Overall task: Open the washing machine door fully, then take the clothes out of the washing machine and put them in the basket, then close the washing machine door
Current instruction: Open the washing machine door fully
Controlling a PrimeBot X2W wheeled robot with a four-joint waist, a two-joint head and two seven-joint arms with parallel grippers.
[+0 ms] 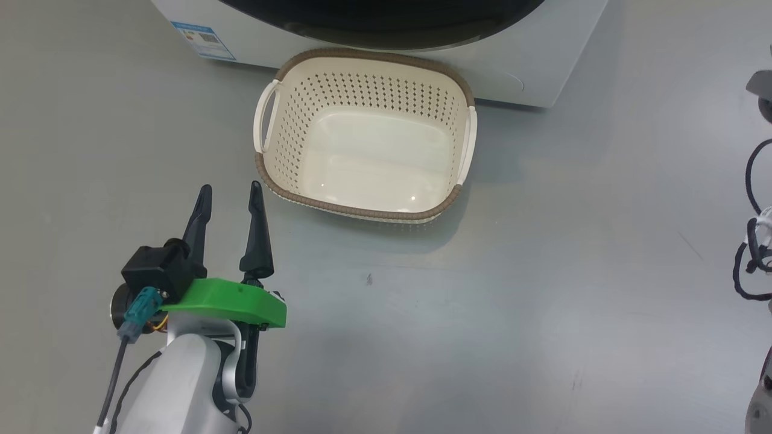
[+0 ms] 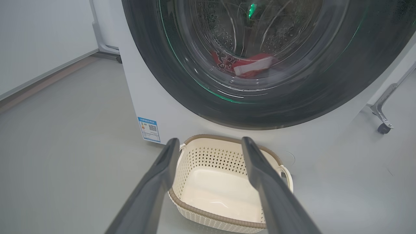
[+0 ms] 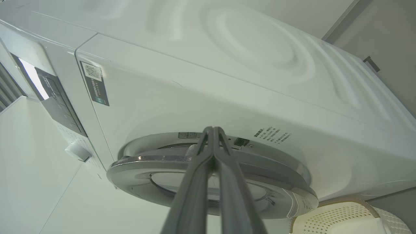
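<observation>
The left gripper (image 1: 231,186) is being held over the grey floor (image 1: 543,271), just beside the near left corner of the basket (image 1: 362,90), with its two dark fingers being kept spread wide and nothing between them. The basket is sitting empty just in front of the washing machine (image 1: 543,66), below the washing machine door (image 2: 156,65). The clothes (image 2: 250,65) are being seen through the door's glass, lying low in the drum. The right gripper (image 3: 213,128) is being held with its jaws pressed together at the door's edge, where a narrow gap seems to be showing. Whether the tips are touching the rim cannot be told.
</observation>
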